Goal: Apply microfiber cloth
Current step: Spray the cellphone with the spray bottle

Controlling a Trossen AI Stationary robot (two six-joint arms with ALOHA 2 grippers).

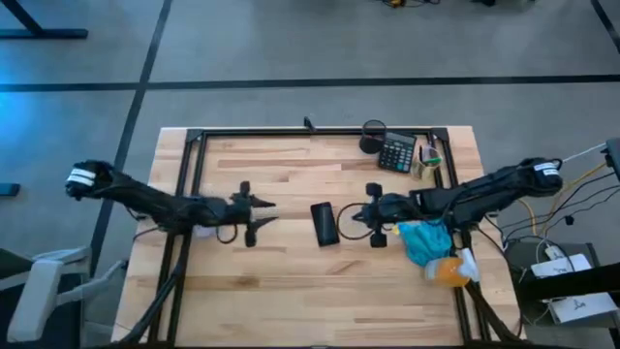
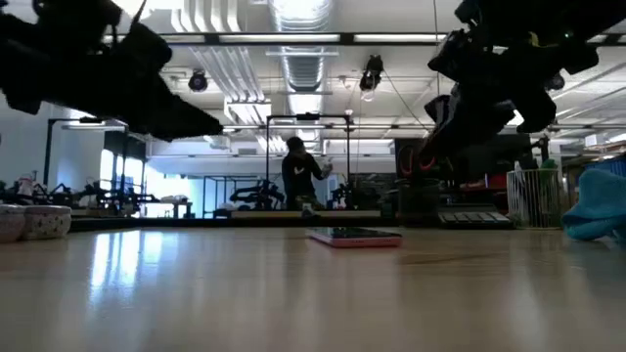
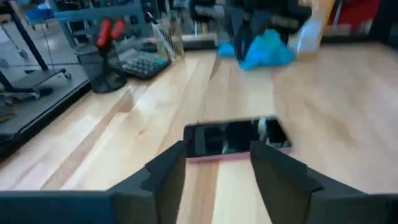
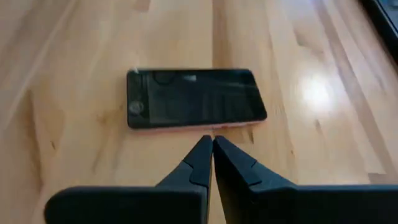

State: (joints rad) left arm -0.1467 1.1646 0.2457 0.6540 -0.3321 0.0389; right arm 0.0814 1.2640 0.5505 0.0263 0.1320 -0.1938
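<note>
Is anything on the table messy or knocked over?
Yes, a little. The orange spray bottle lies tipped on its side near the table's right edge, and the microfiber cloth sits crumpled in a heap beside it. The phone lies flat mid-table, between the open left gripper and the shut right gripper.

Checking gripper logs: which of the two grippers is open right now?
The left gripper: its fingers stand apart, framing the phone. The right gripper has its fingertips pressed together, empty, just short of the phone.

Robotics lab, exposed ducts [image 2: 303,59], workbenches [image 2: 293,213]
</note>
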